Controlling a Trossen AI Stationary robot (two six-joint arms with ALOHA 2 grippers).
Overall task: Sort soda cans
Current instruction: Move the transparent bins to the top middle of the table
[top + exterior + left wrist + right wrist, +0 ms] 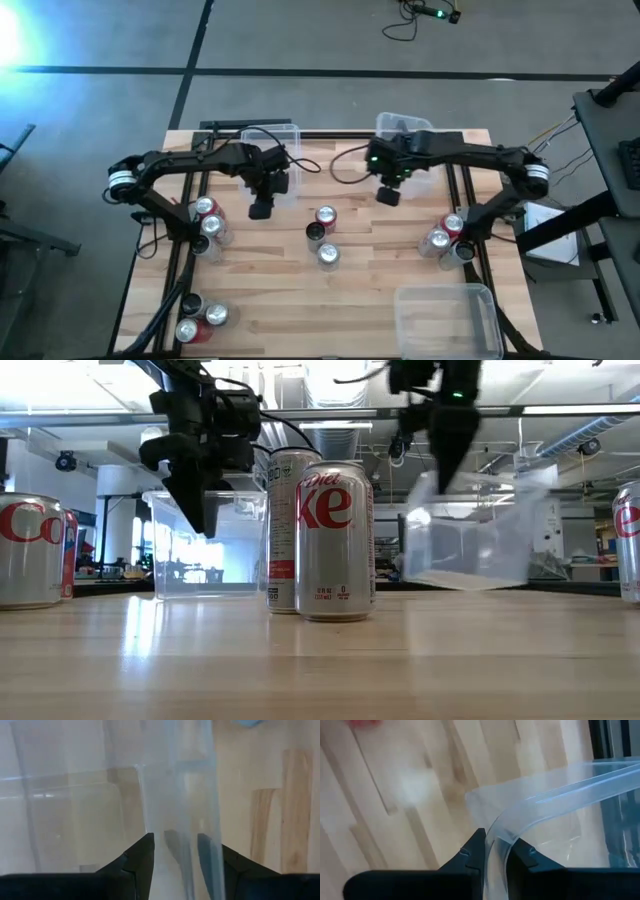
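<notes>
Nearest us, three cans (321,236) stand mid-table, others clustered at both sides. Beyond them our left gripper (175,851) straddles a clear bin's (283,135) wall, jaws slightly apart; our right gripper (495,847) pinches the far bin's (560,785) rim.

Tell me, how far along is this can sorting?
Barely begun. No can sits in a bin yet: cans stand in clusters on the table, such as the middle trio and the left pair. In hand: the right claw is shut on the rim of the right bin, which hangs tilted in the low view; the left claw straddles the left bin's wall. Left: sorting every can.
</notes>
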